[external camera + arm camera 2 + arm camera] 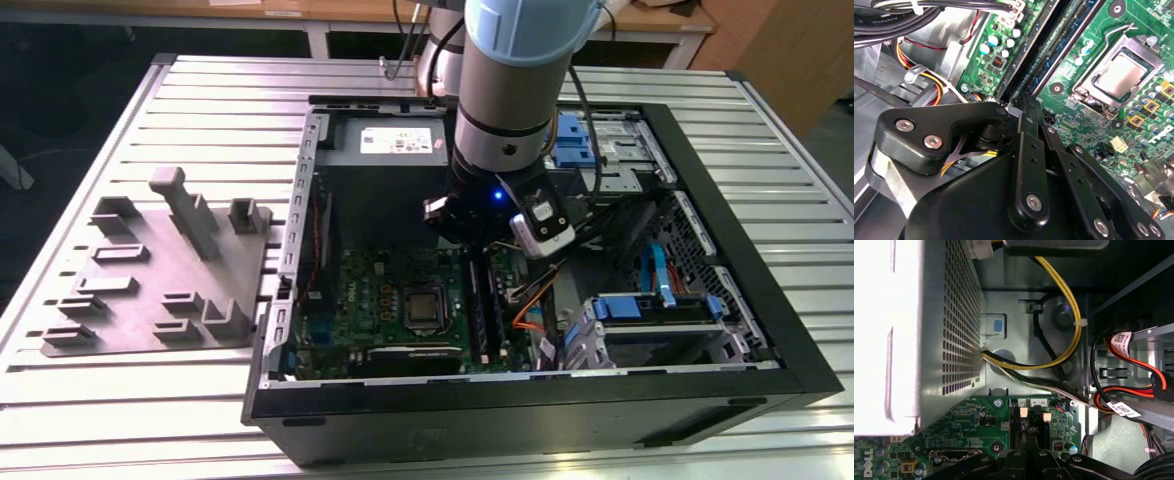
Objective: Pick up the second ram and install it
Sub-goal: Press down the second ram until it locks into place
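Gripper (1022,102) hangs over long black plastic slot rails (482,310); whether the jaws are pinching anything, I cannot tell. Second ram: probably light, stiff, fragile, so take it by the edges.

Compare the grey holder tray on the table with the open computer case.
The grey holder tray is pale grey; the computer case is black. The tray is a low plate with upright blocks, while the case is a deep box, open on top, with a green motherboard inside. The tray lies apart at the exterior view's left; the arm reaches down into the case. Both rest on the slatted metal table.
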